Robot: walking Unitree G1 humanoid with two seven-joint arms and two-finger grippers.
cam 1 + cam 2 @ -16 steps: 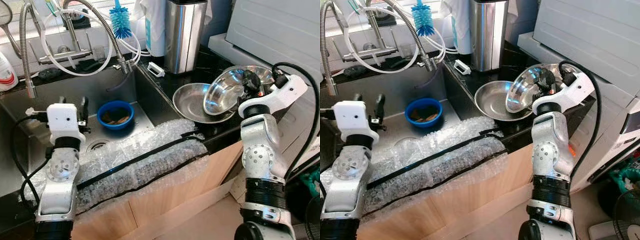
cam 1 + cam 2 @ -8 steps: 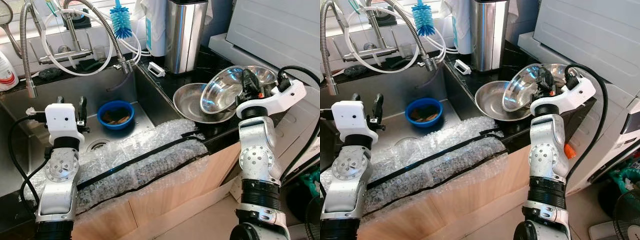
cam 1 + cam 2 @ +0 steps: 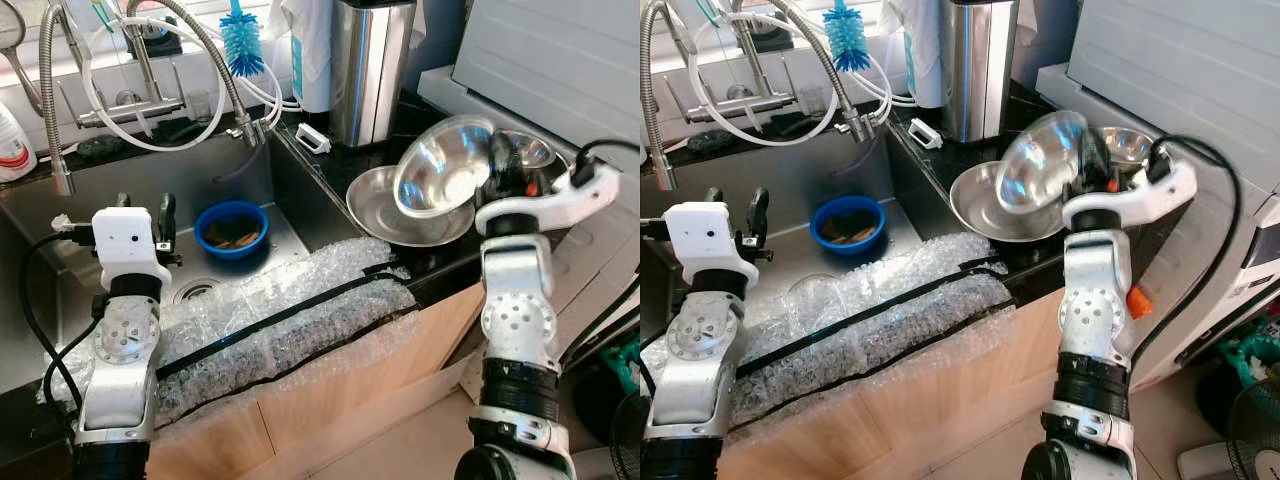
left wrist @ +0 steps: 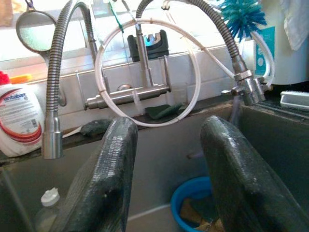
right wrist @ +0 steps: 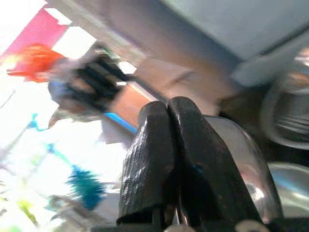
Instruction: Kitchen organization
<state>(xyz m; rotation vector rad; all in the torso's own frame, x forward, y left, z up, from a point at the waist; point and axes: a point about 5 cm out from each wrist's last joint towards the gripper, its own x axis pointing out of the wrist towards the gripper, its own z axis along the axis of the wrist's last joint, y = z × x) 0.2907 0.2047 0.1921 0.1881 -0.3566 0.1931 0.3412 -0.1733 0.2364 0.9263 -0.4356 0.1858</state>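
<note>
Steel bowl point(image 3: 440, 168) tilted on edge above the larger steel bowl point(image 3: 385, 205) on the black countertop point(image 3: 400, 135), rim pinched between the right gripper point(image 3: 497, 168) fingers. Sink point(image 3: 150, 190) sits left of it, bubble wrap point(image 3: 280, 320) over its front edge, blue bowl point(image 3: 230, 228) in the basin. Left gripper point(image 4: 166, 169) hangs over the sink, fingers spread, holding nothing. Blue brush point(image 3: 240, 45) by the faucet hoses.

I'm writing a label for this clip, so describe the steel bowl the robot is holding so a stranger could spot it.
Start at the sink; on the black counter to its right lies a wide shallow steel pan. Above that pan's far edge is the steel bowl, pinched at its rim by the right end effector. Unlike the small bowl behind it, it is lifted and tipped on edge.
</note>
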